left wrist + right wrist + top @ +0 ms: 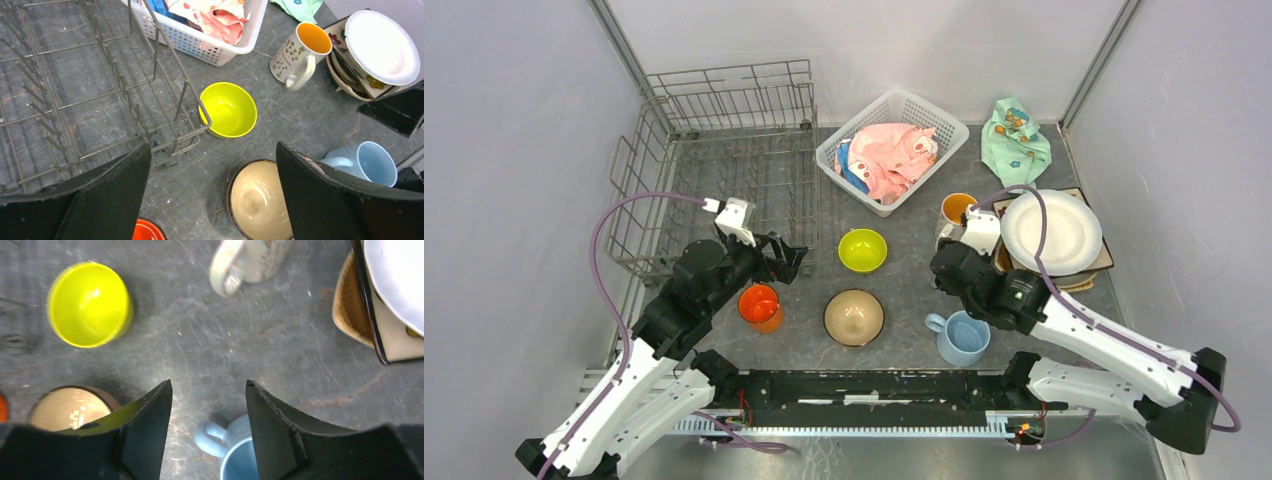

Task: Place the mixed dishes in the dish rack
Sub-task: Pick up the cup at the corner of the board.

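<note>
Lime-green bowl sits just ahead of the left gripper, spread wide, empty. Right gripper, partly spread, holds nothing.

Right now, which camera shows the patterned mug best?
Left wrist: the patterned mug is whole and sharp, handle and orange inside showing. Top view: partly hidden behind the right arm. Right wrist: blurred, cut off at the top edge.

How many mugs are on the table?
3: the orange mug front left near the rack, the blue mug front right, the patterned mug beside the plate stack. The white basket could hide others.
</note>
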Robot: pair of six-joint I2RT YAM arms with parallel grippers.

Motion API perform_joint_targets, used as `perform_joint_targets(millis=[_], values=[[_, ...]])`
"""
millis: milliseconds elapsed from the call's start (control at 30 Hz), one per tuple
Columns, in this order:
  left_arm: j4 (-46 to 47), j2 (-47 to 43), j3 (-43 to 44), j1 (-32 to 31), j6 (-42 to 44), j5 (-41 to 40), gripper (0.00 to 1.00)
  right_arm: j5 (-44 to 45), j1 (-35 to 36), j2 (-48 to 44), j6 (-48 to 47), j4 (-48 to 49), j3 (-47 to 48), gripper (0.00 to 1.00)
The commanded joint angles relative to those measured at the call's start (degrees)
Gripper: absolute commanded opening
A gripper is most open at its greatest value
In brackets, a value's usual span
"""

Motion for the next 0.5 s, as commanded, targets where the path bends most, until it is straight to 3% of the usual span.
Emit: perform_joint_targets(millis=[0,67,233,467], values=[[0.7,-0.8,-0.4,-0.2,3.4,-2.1,1.00,0.8,0.2,4.5,12.6,-12.0,2.8,0.58],[0.5,-0.8,-0.4,-0.2,3.4,-3.0,1.00,0.7,0.2,5.6,15.2,-13.7,2.6,0.54],[0.0,-0.4,-0.1,-0.2,3.4,-3.8,1.00,-2.6,0.2,5.6,25.0,-17.1,0.3,0.53],[0.0,-1.4,-0.2,-0.2,3.6,-3.9,1.00,-8.0,0.2,-1.1,39.1,-15.8,-6.4,0.51]])
